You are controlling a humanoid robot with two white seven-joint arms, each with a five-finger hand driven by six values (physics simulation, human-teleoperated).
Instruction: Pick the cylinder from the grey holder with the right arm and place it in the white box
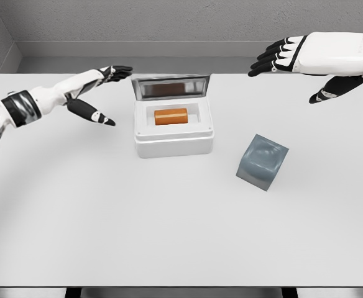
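Observation:
An orange cylinder point(171, 116) lies on its side inside the white box point(174, 141), whose lid point(171, 87) stands raised at the back. The grey holder point(262, 161) sits tilted on the table to the right of the box, with nothing in its hollow. My right hand point(293, 69) hovers high at the upper right, well apart from the box and holder, fingers spread and holding nothing. My left hand point(110, 93) reaches in from the left, beside the box's lid, fingers spread and holding nothing.
The white table point(169, 236) spreads wide in front of the box and holder. A grey wall point(169, 25) runs behind its far edge.

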